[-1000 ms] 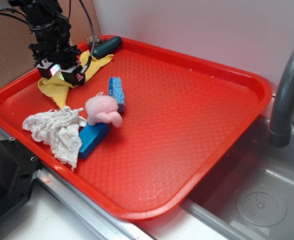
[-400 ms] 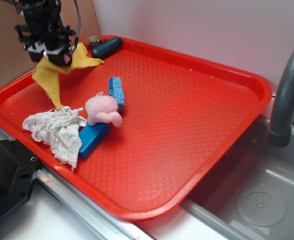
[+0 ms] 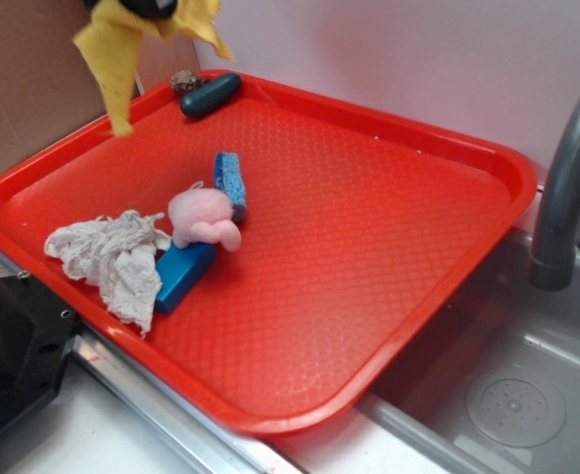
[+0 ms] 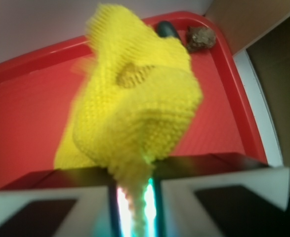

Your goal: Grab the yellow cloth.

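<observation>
The yellow cloth [image 3: 122,44] hangs in the air above the far left corner of the red tray [image 3: 369,217], touching nothing below it — its long tail droops down and ends above the tray's left rim. Only a dark sliver of the gripper [image 3: 151,6] shows at the top edge of the exterior view, with the cloth bunched around it.

In the wrist view the gripper [image 4: 134,197] is clamped on the cloth [image 4: 135,98]: the two pale fingers [image 4: 224,185] stand nearly together, and a narrow strip of yellow fabric runs down through the slim gap between them. The rest of the cloth billows up in front of the camera, blurred and filling much of the picture.

On the tray, a dark green oblong thing [image 3: 210,94] lies by the far rim with a small brown lump [image 3: 183,79] just beside it. Nearer the middle, a blue sponge [image 3: 230,181] stands on edge, touching a pink puff [image 3: 203,219]. The puff rests against a blue block [image 3: 183,274], and a white rag [image 3: 107,259] lies crumpled at the block's left, near the tray's front rim. To the right of the tray are a grey tap [image 3: 566,188] and a sink [image 3: 507,395].
</observation>
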Controlling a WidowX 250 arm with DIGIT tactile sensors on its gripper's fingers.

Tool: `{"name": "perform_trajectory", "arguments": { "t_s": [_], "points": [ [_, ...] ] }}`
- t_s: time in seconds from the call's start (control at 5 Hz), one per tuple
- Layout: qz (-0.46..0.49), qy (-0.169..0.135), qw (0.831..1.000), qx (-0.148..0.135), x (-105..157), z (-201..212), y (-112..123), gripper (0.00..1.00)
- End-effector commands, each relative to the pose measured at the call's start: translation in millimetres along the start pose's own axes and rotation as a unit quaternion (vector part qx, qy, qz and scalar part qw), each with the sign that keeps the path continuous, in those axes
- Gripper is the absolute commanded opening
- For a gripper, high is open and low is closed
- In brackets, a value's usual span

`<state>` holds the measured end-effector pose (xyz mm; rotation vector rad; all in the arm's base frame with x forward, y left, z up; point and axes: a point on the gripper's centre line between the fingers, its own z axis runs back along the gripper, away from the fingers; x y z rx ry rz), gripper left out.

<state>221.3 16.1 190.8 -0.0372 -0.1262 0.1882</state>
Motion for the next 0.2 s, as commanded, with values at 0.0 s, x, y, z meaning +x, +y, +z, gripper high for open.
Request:
{"name": "perform_trajectory", "arguments": {
  "t_s": [0.0],
  "points": [
    [-0.018, -0.020, 1.000, -0.013, 29.4, 36.5, -27.5, 0.00]
  ]
}}
